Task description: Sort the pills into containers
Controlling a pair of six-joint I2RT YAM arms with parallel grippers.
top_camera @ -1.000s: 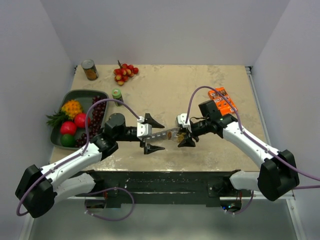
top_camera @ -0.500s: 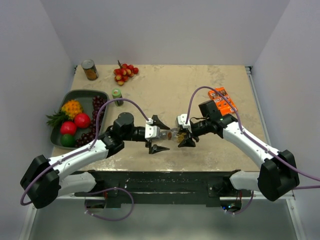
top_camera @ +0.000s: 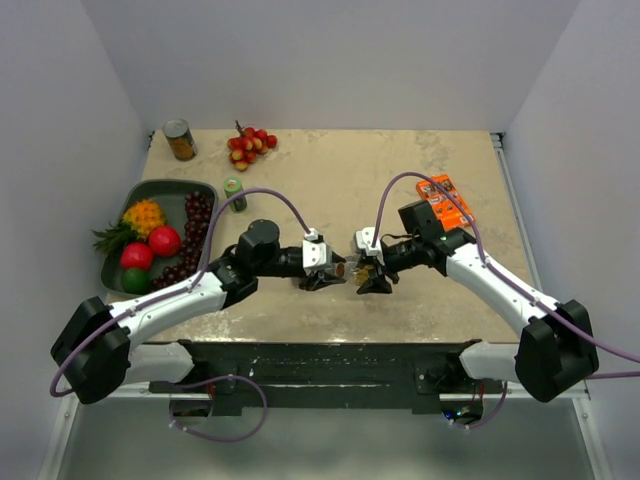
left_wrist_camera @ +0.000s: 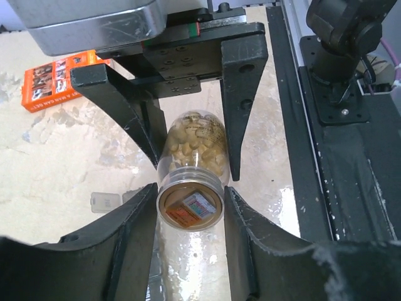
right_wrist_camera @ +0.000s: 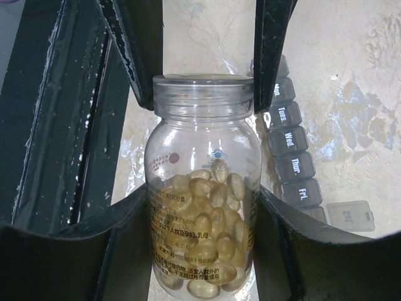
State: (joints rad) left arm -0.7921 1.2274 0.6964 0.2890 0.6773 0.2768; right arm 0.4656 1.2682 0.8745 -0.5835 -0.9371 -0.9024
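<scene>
Yellowish-tan pills (right_wrist_camera: 207, 213) are seen massed in the lower part of a small clear bottle (right_wrist_camera: 200, 157), which is held off the surface (top_camera: 400, 160) between the two pincers, near the front edge and about midway across. The bottle's body is clamped by the right pincer (right_wrist_camera: 202, 191), a dark finger pressed against each side of it. The clear cap (left_wrist_camera: 190, 210) at the other end of the bottle is gripped by the left pincer (left_wrist_camera: 190, 191), which is clenched on it from both sides. In the top view the two pincers are seen meeting end to end, with the bottle bridged between them.

Just beside the bottle, on the surface beneath it, the dark-grey strip of containers (right_wrist_camera: 291, 147) is laid out; its lids are marked with days, from "Mon." to "Fri." in the right wrist view. A pale square lid (right_wrist_camera: 351, 216) is seen lying flat next to the compartment after "Fri."

Behind the bottle and to its right, an orange packet (top_camera: 445, 200) is laid flat. Well to the bottle's left, a dark tray (top_camera: 160, 187) of fruit is placed, with a green-capped bottle (top_camera: 234, 190) just past its far right corner. Far behind the bottle, a can (top_camera: 180, 140) and a cluster of red-yellow berries (top_camera: 250, 143) are set near the back edge.
</scene>
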